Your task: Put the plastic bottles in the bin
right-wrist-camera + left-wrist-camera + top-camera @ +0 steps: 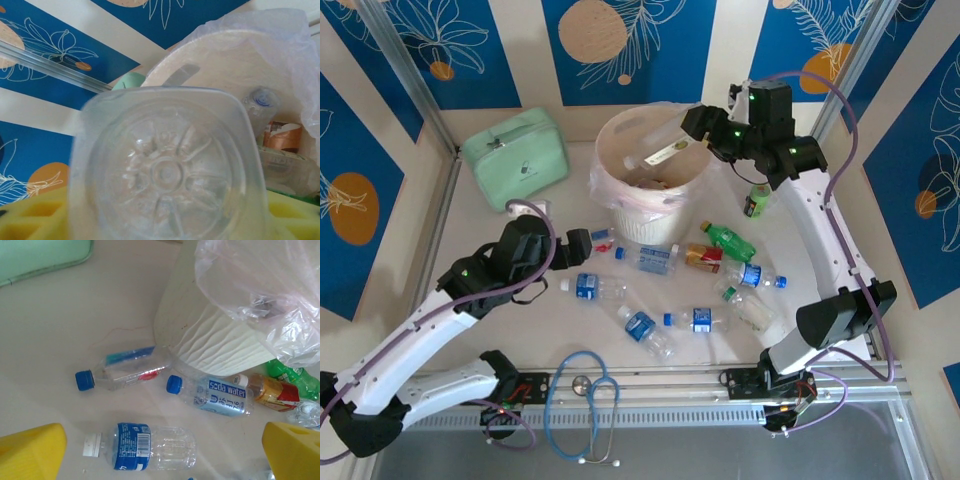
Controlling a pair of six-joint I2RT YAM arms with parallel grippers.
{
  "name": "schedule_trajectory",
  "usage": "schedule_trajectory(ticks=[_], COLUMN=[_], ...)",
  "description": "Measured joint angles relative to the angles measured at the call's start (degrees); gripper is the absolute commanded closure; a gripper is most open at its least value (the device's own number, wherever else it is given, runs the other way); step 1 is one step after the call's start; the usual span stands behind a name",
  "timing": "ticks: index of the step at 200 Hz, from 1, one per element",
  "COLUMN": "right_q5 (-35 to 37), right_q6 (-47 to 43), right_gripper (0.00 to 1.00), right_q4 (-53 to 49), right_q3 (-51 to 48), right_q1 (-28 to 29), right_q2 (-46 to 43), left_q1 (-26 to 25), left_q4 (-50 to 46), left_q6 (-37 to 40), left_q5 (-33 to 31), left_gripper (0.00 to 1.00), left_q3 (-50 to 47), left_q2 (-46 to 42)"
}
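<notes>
1 clear bottle point(660, 152) was seen between the right fingers point(300, 222), tilted over the mouth of the bin point(645, 212). Whether it was clenched or let go could not be told. The left fingers point(32, 447) were spread wide with nothing between them, high over bottles lying just beside the bin's foot.

Inside the bin a few bottles were seen from the right wrist, 1 with a brown label point(282, 137). About 9 bottles lay scattered on the desk point(520, 300), among them a green bottle point(728, 240) and a red-and-yellow one point(703, 257). The task was therefore judged well short of half done, with the desk bottles left to be picked up 1 by 1.

The bottles were of thin see-through plastic, and some were ribbed. The clear bottle had a rounded-square section and a star moulded into its base. Most had blue screw caps and glossy blue labels, as on the soda bottle point(220, 397), and 1 had a white cap point(92, 445). The bin was round and matt cream, fluted low on its wall. A crinkled clear liner point(260, 285) spilled over its rim.
</notes>
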Motion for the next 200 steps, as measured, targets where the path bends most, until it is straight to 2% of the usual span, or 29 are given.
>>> schedule_trajectory(ticks=[29, 90, 140, 200], right_q5=[0.0, 0.09, 2.36, 8.24], right_q6=[-0.07, -0.31, -2.89, -7.02], right_gripper=[0.17, 0.18, 0.18, 0.18], right_q4=[0.33, 0.07, -2.4, -10.82], right_q3=[-0.04, -0.5, -8.33, -26.16], right_q1=[-0.96, -1.64, -1.36, 0.13], right_q2=[0.0, -2.34, -15.45, -31.56], left_q1=[1.7, 2.29, 3.5, 7.69], left_q4=[-0.48, -1.7, -3.98, -4.17], left_q6=[-1.38, -2.56, -4.68, -10.12], left_q5=[1.4, 2.56, 2.34, 5.16], left_gripper=[0.0, 0.0, 0.0, 0.03], left_q3=[-0.61, -0.94, -1.14, -6.54], left_q2=[-0.07, 0.13, 0.68, -0.2])
